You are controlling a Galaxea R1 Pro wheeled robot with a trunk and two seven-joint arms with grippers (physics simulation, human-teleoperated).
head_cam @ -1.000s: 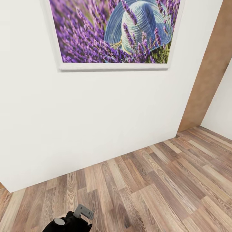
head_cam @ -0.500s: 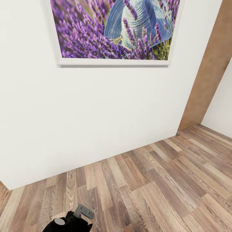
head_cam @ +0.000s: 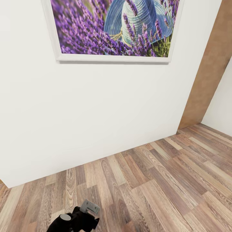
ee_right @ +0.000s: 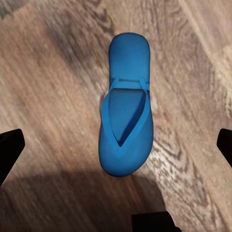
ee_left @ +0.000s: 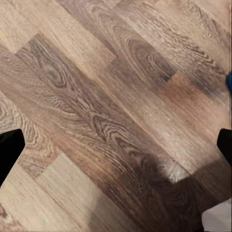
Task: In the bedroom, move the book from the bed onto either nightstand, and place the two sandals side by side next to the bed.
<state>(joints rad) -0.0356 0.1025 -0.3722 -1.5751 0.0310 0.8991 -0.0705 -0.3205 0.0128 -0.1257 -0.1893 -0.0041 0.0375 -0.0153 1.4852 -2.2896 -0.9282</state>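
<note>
Right wrist: sandal (ee_right: 126, 127) flat on floor (ee_right: 53, 87)

Left arm (head_cam: 73, 220) is glossy black, rounded, with a grey disc cap and a light grey bracket; wrist views show black fingertips (ee_right: 9, 150)

1. Under my head camera I see the wood-plank floor (head_cam: 167, 180), brown and grey boards running up to the white wall (head_cam: 96, 112).
2. My right wrist camera shows one bright blue sandal (ee_right: 125, 128) lying flat on the floor, straps up, sole fully on the planks.
3. Through the left wrist camera I see bare planks, with a sliver of blue at one edge that I cannot identify.
</note>
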